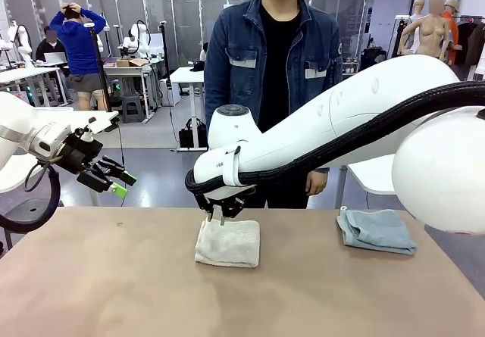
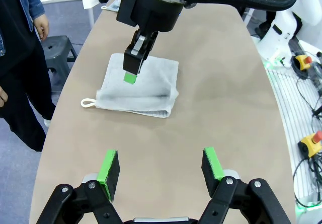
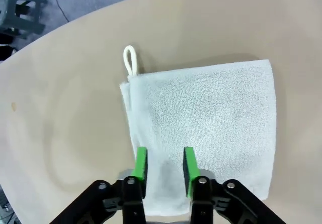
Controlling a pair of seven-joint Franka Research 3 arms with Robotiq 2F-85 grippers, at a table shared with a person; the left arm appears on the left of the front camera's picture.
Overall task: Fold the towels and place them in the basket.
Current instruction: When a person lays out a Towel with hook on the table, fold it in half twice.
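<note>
the cream-white towel [image 1: 228,242] lay folded at the table's [image 1: 114,291] centre, its loop [image 3: 130,59] at eleven o'clock in the right wrist view. the right gripper [image 3: 164,164] hung over its edge, jaws parted, nothing pinched. the blue-grey towel [image 1: 377,230] sat at three o'clock. the left gripper [image 2: 162,168] hovered spread wide, empty.

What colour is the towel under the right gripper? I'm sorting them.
Cream-white towel, clearest in the right wrist view.

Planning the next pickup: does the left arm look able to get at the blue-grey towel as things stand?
Probably not easily: the right arm stretches across the middle between the left gripper and the blue-grey towel.
</note>
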